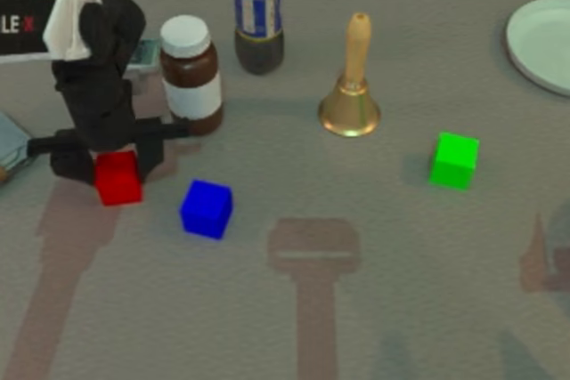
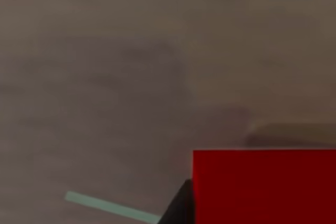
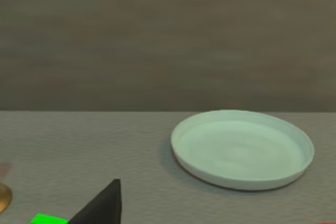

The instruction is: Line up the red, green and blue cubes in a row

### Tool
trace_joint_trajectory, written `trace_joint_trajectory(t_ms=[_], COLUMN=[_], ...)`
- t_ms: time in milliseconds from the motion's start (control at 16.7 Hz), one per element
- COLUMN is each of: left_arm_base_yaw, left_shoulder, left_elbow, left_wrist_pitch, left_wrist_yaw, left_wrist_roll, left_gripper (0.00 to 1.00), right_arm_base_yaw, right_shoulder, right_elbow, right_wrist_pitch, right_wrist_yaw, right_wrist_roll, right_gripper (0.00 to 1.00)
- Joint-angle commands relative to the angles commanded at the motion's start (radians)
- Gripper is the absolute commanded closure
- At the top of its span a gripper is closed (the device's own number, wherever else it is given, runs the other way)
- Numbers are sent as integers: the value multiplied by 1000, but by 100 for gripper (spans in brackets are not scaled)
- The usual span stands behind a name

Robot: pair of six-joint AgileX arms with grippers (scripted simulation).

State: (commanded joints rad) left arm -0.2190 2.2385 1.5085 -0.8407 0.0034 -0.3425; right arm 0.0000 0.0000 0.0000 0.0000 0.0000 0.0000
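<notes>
Left gripper [image 1: 111, 162] down over the red cube [image 1: 118, 179] at the table's left.

Its fingers look clamped on the cube's flat sides; the blue cube [image 1: 207, 209] sits just beside, the green cube [image 1: 454, 160] well apart to the right. All 3 look light, stiff and smooth: best pinched on opposite faces.

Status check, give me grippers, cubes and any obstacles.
Left gripper at red cube; right arm outside the top view. Blue cube beside red, green cube far right. Brown jar close behind.
</notes>
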Motion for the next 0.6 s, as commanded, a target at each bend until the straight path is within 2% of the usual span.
trace_joint_trajectory(t_ms=[60, 120, 600], left_arm_base_yaw=[0, 0, 2], left_shoulder=[0, 0, -31], left_elbow=[0, 0, 8], left_wrist_pitch=[0, 0, -13], left_wrist_yaw=[0, 0, -9], left_wrist_roll=[0, 0, 6], left_gripper=[98, 100, 100], right_arm_base_yaw=[0, 0, 0], right_shoulder=[0, 0, 0], right_elbow=[0, 0, 0], right_wrist_pitch=[0, 0, 0], right_wrist_yaw=[0, 0, 0], right_wrist_roll=[0, 0, 0], right_gripper=[0, 0, 0])
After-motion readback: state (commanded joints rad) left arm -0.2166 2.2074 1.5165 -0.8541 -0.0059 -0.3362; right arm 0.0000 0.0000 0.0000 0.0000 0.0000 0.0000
